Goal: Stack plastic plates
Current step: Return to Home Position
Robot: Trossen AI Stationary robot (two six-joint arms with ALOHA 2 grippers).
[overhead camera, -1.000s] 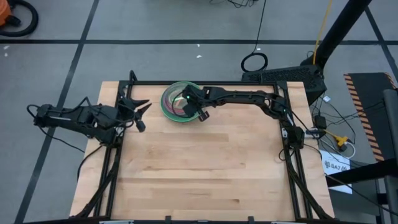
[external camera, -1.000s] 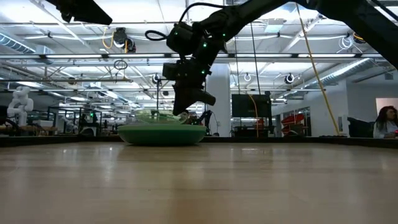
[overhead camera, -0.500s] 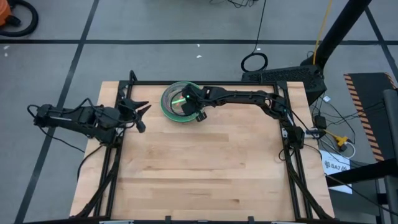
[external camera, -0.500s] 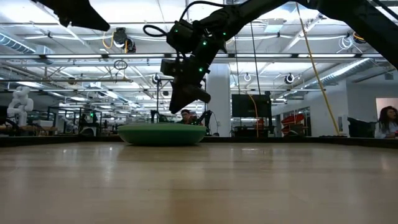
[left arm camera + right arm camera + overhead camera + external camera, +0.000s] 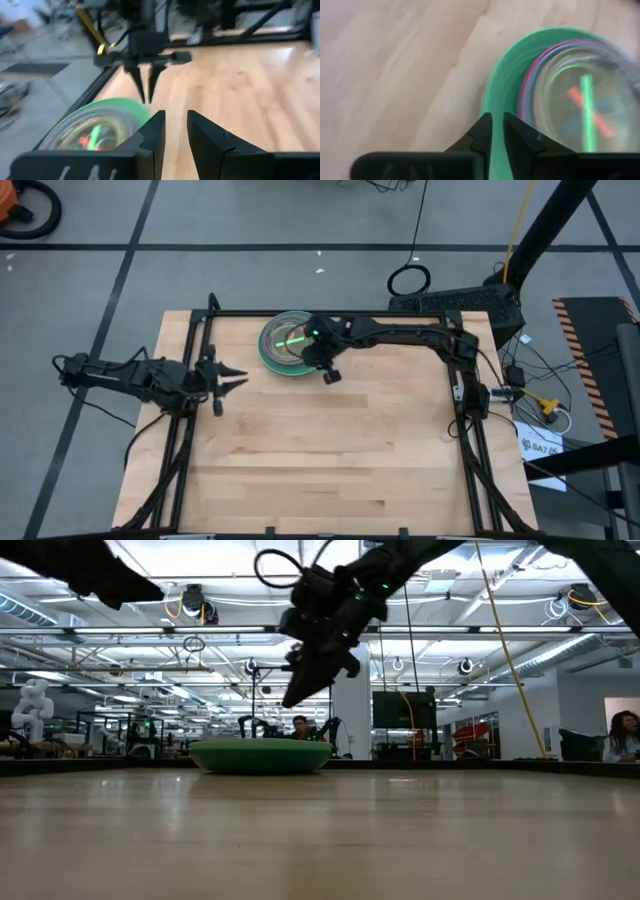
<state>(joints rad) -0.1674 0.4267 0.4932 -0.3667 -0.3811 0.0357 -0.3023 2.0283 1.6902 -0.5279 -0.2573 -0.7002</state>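
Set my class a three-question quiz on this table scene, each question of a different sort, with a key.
1. True or false: the right gripper is holding a plate.
2. The rim of the largest plate in the stack is: A green, B black, C orange.
3. How many separate stacks stand on the table?
Key: 1 false; 2 A; 3 one.
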